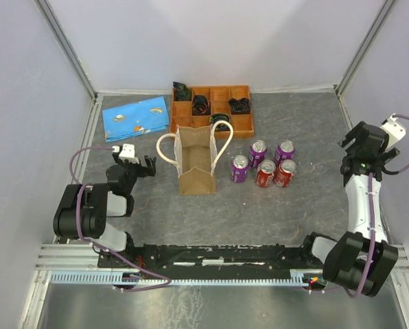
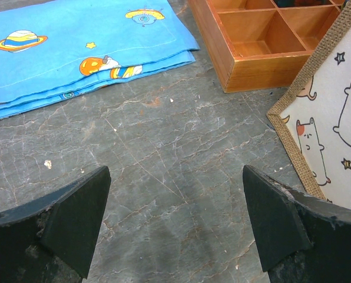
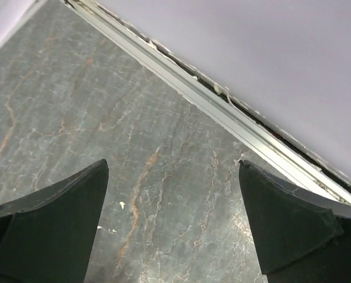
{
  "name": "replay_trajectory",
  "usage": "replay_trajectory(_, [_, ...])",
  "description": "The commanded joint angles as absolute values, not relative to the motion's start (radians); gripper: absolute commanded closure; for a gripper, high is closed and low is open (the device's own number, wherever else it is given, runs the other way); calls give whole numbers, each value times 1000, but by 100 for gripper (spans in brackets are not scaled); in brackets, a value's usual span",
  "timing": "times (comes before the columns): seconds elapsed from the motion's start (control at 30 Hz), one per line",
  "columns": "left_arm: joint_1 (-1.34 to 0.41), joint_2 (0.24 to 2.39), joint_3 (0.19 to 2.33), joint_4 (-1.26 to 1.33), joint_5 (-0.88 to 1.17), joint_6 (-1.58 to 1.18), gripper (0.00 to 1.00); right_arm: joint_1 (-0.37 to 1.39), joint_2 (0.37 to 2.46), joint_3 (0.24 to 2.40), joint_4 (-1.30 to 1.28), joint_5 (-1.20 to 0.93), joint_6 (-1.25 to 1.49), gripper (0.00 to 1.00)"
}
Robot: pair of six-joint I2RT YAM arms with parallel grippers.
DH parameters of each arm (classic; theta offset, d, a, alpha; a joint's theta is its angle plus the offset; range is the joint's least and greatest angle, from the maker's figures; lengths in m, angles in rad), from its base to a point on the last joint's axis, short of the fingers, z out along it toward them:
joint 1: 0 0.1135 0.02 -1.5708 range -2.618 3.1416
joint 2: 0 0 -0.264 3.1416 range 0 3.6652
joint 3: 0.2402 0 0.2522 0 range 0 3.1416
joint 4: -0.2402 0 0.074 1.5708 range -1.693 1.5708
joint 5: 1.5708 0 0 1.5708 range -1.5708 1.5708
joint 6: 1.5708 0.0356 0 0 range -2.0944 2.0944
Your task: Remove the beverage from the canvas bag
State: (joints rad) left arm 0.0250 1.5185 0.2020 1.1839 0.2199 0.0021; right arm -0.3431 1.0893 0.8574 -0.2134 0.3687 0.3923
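Note:
The canvas bag (image 1: 196,164) stands upright mid-table with its top open; its two white rope handles (image 1: 167,147) hang outward. Through the opening I see only its pale inner wall. Several beverage cans (image 1: 265,173), purple and red, stand in a cluster just right of the bag. My left gripper (image 1: 144,166) is low over the table left of the bag, open and empty. In the left wrist view the left gripper (image 2: 175,218) has the bag's cartoon-printed side (image 2: 334,112) at its right. My right gripper (image 1: 352,140) hangs open and empty at the far right, and its wrist view shows the right gripper (image 3: 172,218) over bare table.
An orange compartment tray (image 1: 211,110) with black items sits behind the bag, also at the top of the left wrist view as the tray (image 2: 252,65). A folded blue cloth (image 1: 136,118) lies at the back left. A metal rail (image 3: 234,118) and wall bound the table near the right gripper.

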Motion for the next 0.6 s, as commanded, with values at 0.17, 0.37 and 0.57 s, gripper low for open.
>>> replay_trajectory(0.17, [29,1514,199,1240,233,51,1,-364,1094,807,-160,418,479,1])
replay_trajectory(0.37, [29,1514,199,1240,232,50,1,-365,1147,879,-309,470,546,1])
replay_trajectory(0.57, [29,1515,199,1240,233,50,1,-361,1188,933,-387,496,578,1])
